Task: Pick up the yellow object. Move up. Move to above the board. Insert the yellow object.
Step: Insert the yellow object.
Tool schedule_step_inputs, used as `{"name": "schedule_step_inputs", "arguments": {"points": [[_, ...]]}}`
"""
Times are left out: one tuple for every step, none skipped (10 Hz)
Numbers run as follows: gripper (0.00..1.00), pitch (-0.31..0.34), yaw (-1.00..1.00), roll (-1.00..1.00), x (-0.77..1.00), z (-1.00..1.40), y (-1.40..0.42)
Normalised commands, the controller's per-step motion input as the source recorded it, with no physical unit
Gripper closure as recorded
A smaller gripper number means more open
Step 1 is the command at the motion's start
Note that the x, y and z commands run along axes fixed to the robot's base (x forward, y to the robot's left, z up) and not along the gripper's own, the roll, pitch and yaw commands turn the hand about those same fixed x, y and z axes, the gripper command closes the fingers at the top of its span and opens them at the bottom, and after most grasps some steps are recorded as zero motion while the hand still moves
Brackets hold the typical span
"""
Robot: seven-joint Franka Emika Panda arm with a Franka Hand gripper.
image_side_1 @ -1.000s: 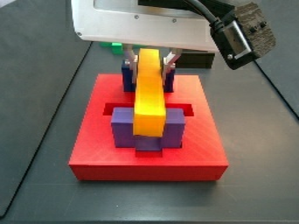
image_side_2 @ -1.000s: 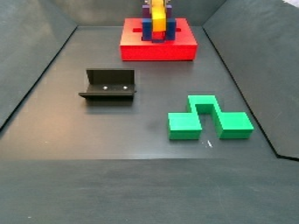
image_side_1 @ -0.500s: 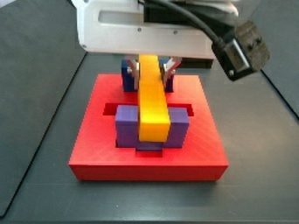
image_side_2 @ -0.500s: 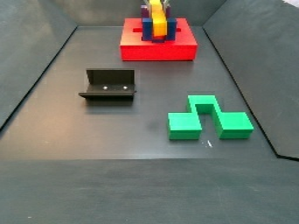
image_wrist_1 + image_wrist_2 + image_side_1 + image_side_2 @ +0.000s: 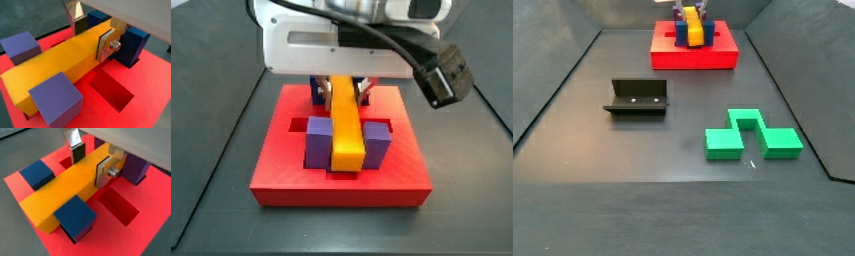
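Observation:
The yellow object (image 5: 348, 125) lies lengthwise across the board (image 5: 278, 170), low between the two pairs of blue-purple posts (image 5: 377, 142). My gripper (image 5: 345, 85) is over the board's middle, shut on the bar near its middle. In both wrist views the silver fingers with dark pads stand on either side of the bar (image 5: 53, 65) (image 5: 60, 193): one finger (image 5: 105, 44) lies flat against its near side, and the other pad (image 5: 78, 153) meets its far edge. The gripper shows there (image 5: 91, 44) (image 5: 89, 172). In a side view the board (image 5: 694, 58), bar (image 5: 691, 28) and gripper (image 5: 688, 8) are far back.
The fixture (image 5: 639, 97) stands on the dark floor left of the middle. A green block (image 5: 751, 135) lies at the right front. An open recessed slot (image 5: 113, 92) in the board lies beside the bar. Dark walls close in the floor.
My gripper has come down with the yellow bar. The bar's near end has sunk from above the front posts to between them.

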Motion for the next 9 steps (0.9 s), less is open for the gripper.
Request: {"name": "schedule_step_inputs", "arguments": {"points": [[1.0, 0.023, 0.15, 0.1, 0.1, -0.27, -0.03], [1.0, 0.021, 0.15, 0.09, 0.11, -0.26, -0.03], [1.0, 0.0, 0.09, 0.0, 0.02, -0.27, -0.05], [1.0, 0.0, 0.0, -0.09, 0.0, -0.29, -0.04], [1.0, -0.003, -0.09, -0.08, 0.01, -0.26, -0.06], [1.0, 0.0, -0.15, -0.01, 0.07, -0.24, -0.09], [1.0, 0.0, -0.12, 0.03, 0.06, -0.19, -0.09], [1.0, 0.0, -0.16, 0.09, 0.11, -0.17, -0.12], [1.0, 0.003, -0.22, 0.09, 0.18, -0.16, -0.12]]}}
